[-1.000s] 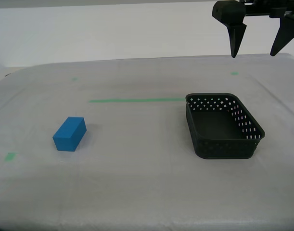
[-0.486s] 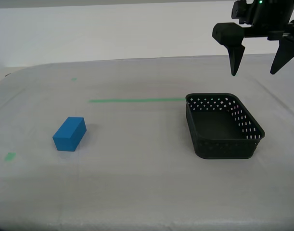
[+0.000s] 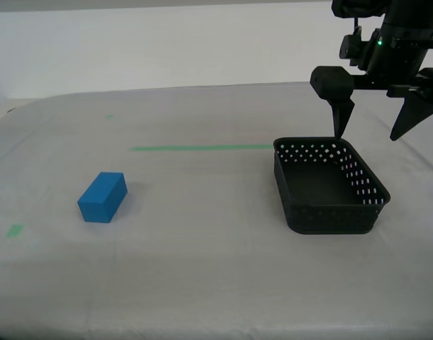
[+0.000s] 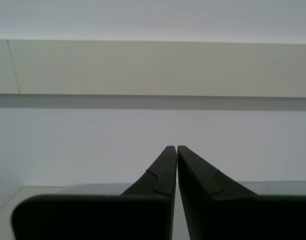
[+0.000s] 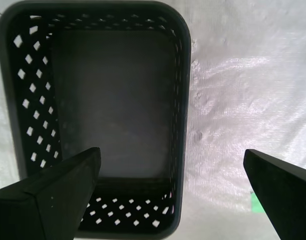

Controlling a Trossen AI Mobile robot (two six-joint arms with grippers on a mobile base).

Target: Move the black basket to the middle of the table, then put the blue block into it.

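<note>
Black basket: one, rectangular with rounded corners and rows of small holes in its walls point(image 3: 329, 185), empty, on the counter point(image 3: 202, 269) towards the exterior view's right.
Blue block: one, a small bright-blue brick point(image 3: 102, 197), lying towards the exterior view's left, well apart from the basket.
Green tape: one long line point(image 3: 200, 148) beyond both, ending near the basket's far corner; small bits elsewhere.
My first claw: point(image 3: 372, 131) spread wide, holding nothing, above the basket's far end; one fingertip near the rim.
My second claw: point(image 4: 174, 150) fingers pressed together, nothing between them, facing a pale wall.
</note>
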